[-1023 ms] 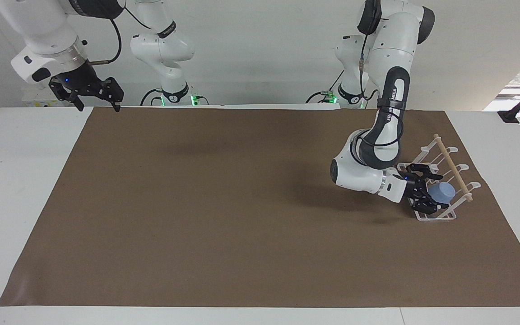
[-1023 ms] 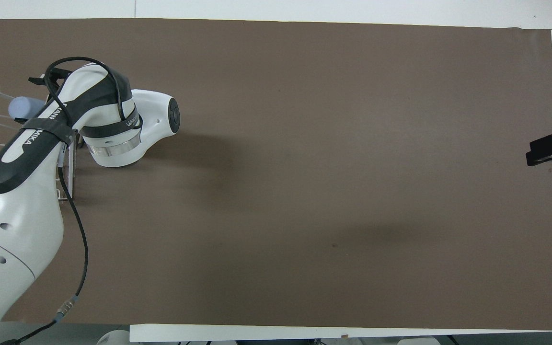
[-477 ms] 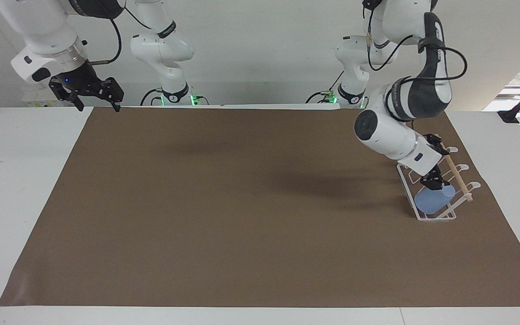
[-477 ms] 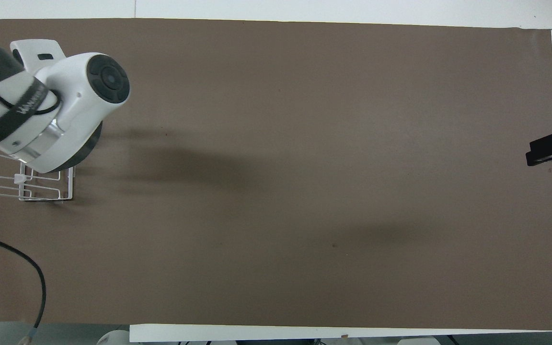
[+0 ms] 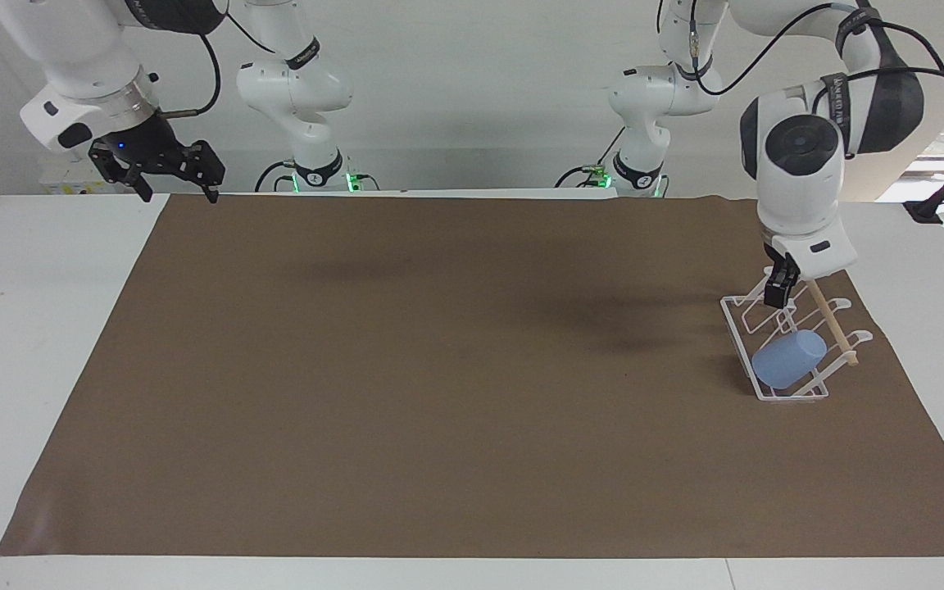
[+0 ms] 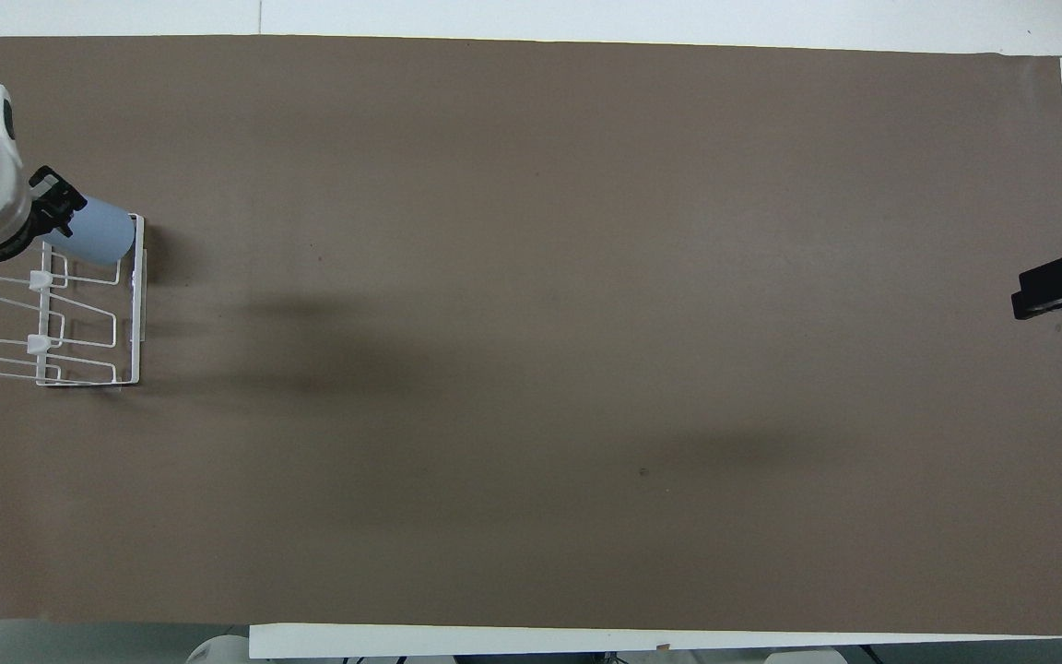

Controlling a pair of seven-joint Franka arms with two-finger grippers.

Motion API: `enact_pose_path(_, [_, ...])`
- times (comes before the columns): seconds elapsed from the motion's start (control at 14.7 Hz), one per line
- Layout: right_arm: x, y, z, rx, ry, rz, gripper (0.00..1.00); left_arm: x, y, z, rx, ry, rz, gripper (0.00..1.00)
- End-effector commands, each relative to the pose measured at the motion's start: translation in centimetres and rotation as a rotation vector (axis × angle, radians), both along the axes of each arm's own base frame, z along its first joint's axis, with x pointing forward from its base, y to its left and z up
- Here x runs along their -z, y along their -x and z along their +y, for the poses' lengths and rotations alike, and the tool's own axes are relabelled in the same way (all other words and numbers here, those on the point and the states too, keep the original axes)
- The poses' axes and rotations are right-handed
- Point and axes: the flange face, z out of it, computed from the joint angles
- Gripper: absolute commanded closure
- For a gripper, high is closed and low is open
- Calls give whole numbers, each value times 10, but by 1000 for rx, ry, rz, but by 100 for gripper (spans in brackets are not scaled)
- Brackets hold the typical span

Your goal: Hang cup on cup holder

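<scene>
Cup (image 5: 788, 359) hangs tilted on a cup holder (image 5: 767, 392) prong. My left gripper (image 5: 780, 289) is over the holder, released, holding nothing. Right gripper (image 5: 162, 168) waits, fingers spread.

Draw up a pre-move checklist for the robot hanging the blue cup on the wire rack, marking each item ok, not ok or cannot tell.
1. Cup sits on a prong of the cup holder: ok.
2. Left end effector apart from the cup, over the cup holder: ok.
3. Cup holder's base flat on the brown mat: ok.
4. Cup seated firmly enough to stay: cannot tell.
5. Right end effector waits raised at the right arm's end of the table: ok.
</scene>
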Motion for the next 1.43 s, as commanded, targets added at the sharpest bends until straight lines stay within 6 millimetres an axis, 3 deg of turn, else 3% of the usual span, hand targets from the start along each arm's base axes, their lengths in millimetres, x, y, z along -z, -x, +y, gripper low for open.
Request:
enact_pose_path(0.0, [1, 2, -2, -14, -5, 7, 0, -23, 7, 14, 209, 154, 37, 0])
enact_pose_path(0.27, [1, 2, -2, -16, -5, 7, 0, -75, 1, 24, 588, 305, 170, 0])
enact_pose_path(0.41, [1, 2, -2, -16, -5, 7, 0, -93, -5, 27, 664, 421, 213, 0])
enact_pose_path(0.55, [1, 2, -2, -16, -5, 7, 0, -98, -10, 17, 714, 390, 241, 0])
enact_pose_path(0.68, [1, 2, -2, -16, -5, 7, 0, -102, -8, -15, 783, 337, 255, 0])
enact_pose_path(0.89, [1, 2, -2, -14, -5, 7, 0, -108, -4, -19, 798, 331, 246, 0])
enact_pose_path(1.02, [1, 2, -2, -16, -5, 7, 0, -121, 12, -31, 806, 315, 236, 0])
enact_pose_path(1.23, [1, 2, -2, -16, -5, 7, 0, -124, 19, -27, 799, 317, 239, 0])
enact_pose_path(1.36, [1, 2, -2, -16, -5, 7, 0, -121, 43, -21, 798, 310, 244, 0])
